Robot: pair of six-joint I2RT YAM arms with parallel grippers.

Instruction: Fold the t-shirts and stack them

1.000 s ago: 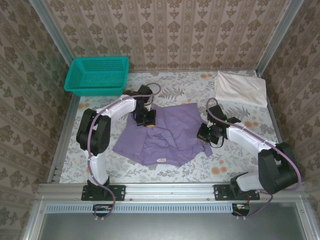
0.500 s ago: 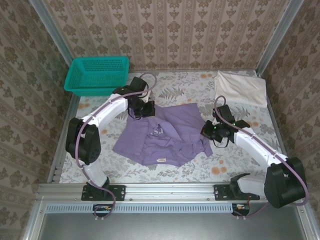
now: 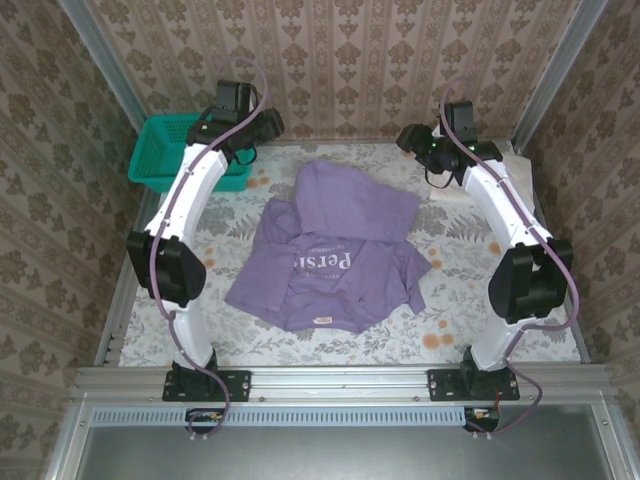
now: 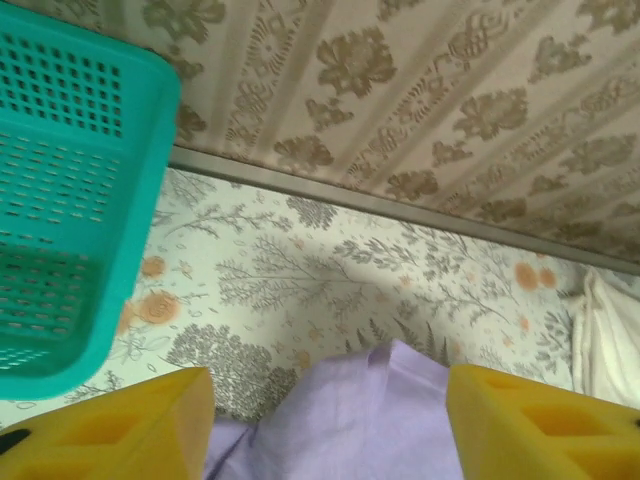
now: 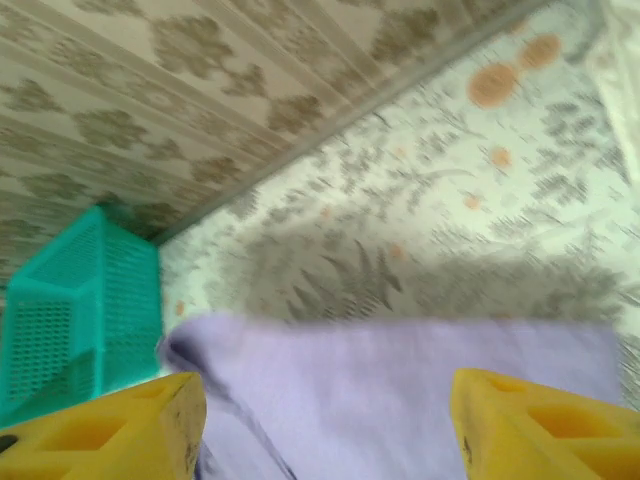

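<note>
Purple t-shirt (image 3: 345, 215), body axis near-far; lettering (image 3: 322, 262) tops near-side

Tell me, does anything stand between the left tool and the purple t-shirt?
Nothing visible does. The open left tool faces the far edge of the purple t-shirt, with no object between them. The teal basket stands off to the left, apart from the shirt.

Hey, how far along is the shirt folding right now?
Barely started. The purple shirt lies rumpled mid-table, chest lettering up, not yet a neat fold. In hand: nothing; the left gripper and right gripper are open, near the back wall. Left: folding it, then stacking with the white shirt at the far right.
</note>
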